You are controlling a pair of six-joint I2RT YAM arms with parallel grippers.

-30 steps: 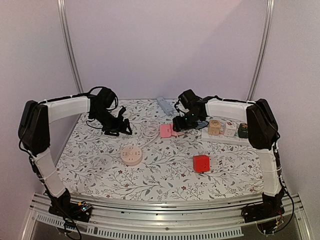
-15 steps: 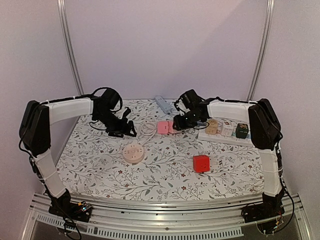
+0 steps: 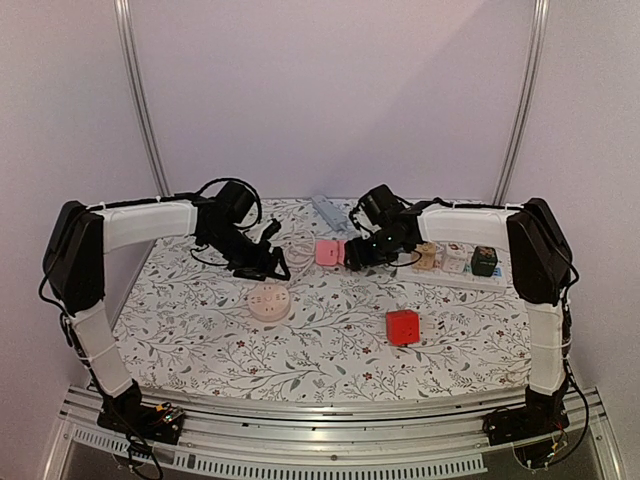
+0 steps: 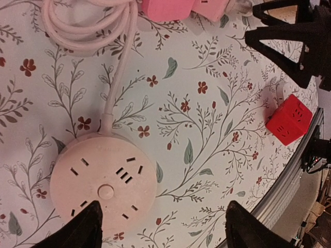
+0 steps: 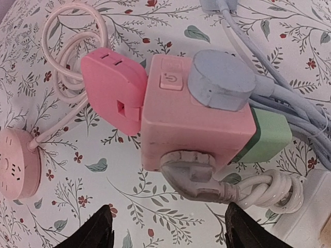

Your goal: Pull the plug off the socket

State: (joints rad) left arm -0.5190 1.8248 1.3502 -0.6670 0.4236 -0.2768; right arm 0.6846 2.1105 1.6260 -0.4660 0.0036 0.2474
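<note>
Left hand (image 3: 270, 263) spread wide; right hand (image 3: 358, 253) likewise, both angled downward.

White-sleeved arms (image 3: 140, 215) with black joints (image 3: 75, 255), looped black cables (image 3: 236, 186) and pointed black jaws.

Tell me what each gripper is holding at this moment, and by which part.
Nothing is held. The left gripper hangs open near the round socket; the right gripper hangs open by the pink cube socket.

pink socket cube (image 5: 191, 129) ringed by 4 plugs (image 5: 221, 80), cables (image 5: 289, 108) right, bare cloth (image 5: 170, 206) in front
</note>
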